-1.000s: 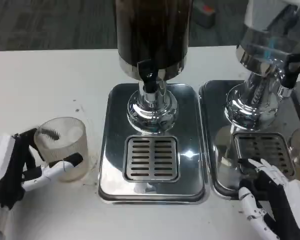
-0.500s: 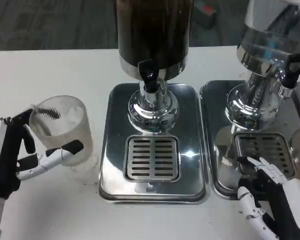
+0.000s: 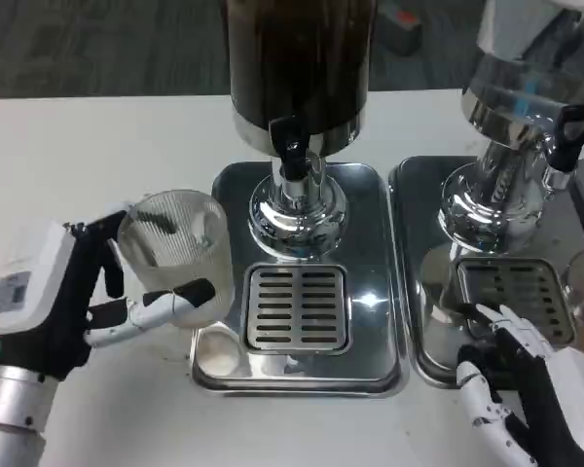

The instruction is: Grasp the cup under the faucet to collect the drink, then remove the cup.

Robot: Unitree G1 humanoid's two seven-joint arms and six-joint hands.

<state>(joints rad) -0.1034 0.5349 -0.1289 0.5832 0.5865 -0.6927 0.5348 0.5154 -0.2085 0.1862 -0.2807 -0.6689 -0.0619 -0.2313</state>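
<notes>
Left hand (image 3: 73, 302) grips cup (image 3: 175, 255), roughly upright, mouth up; right hand (image 3: 526, 389) open, apparently resting.

In front of me is a white surface (image 3: 97, 136). Two shiny metal trays sit on it, side by side. The middle tray (image 3: 370, 204) has a grate and holds up a dark drink dispenser (image 3: 297, 68). The tray on my right (image 3: 419, 292) holds a clear dispenser (image 3: 526, 88).

A lab-like test space: two steel drink dispensers (image 3: 297, 107) on a white table (image 3: 78, 146), grey carpet (image 3: 97, 44) behind.
</notes>
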